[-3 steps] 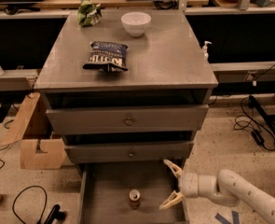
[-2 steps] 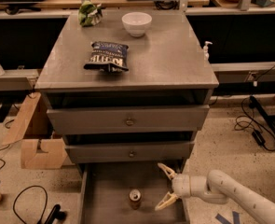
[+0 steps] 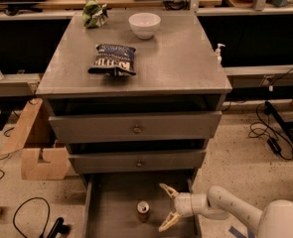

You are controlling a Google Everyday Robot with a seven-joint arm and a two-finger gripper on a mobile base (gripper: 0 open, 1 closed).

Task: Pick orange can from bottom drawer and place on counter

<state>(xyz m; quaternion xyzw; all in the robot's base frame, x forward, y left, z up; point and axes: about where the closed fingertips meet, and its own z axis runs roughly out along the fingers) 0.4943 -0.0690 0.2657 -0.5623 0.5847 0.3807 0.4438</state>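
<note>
The orange can (image 3: 143,210) stands upright on the floor of the open bottom drawer (image 3: 113,217), silver top showing. My gripper (image 3: 166,208) is inside the drawer, just right of the can and apart from it, its two pale fingers spread open toward the can. The white arm reaches in from the lower right. The counter (image 3: 176,63) is the grey top of the cabinet above.
A dark blue chip bag (image 3: 112,60), a white bowl (image 3: 144,24) and a green crumpled thing (image 3: 94,14) lie on the counter. Two knobbed drawers (image 3: 136,128) overhang the bottom one. A cardboard box (image 3: 39,150) sits on the floor to the left, with cables around.
My gripper has moved left inside the drawer, closer to the can, still open. The can has not moved.
</note>
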